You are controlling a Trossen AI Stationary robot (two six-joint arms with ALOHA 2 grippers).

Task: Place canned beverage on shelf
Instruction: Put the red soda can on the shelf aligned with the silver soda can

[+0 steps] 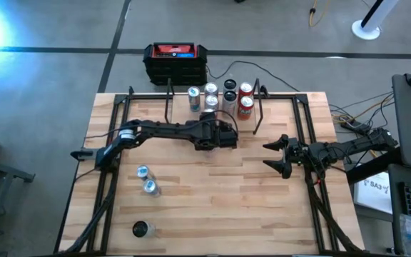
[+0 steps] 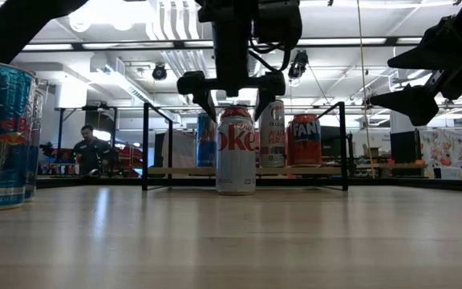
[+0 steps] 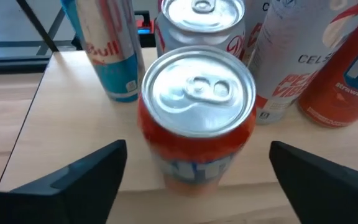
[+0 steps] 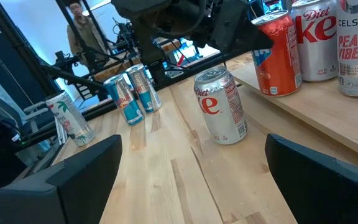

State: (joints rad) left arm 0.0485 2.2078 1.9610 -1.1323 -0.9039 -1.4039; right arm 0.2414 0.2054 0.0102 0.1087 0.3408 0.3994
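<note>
1. The orange canned beverage (image 3: 194,118) stands upright on the shelf (image 3: 61,124). Its long axis is vertical and its silver top and pull tab face straight up.
2. It sits at the near edge of the light wood board, on the side facing my left arm. A Red Bull can (image 3: 107,46) stands to one side of it, a Diet Coke can (image 3: 201,15) directly behind it, and a white Celsius can (image 3: 291,56) to the other side.
3. My left gripper (image 3: 197,149) is at the front of the shelf with its fingers spread wide. One dark finger (image 3: 73,180) shows on either side of the orange can, with clear space between each finger and the can wall. It grips nothing and touches nothing.
4. From table height I see the same claw hanging above the shelf's front edge. A second Diet Coke can (image 2: 236,152) stands upright on the table just in front of the shelf.
5. My right gripper (image 1: 266,155) waits over the table well to the right of the shelf, jaws wide apart and empty.
</note>
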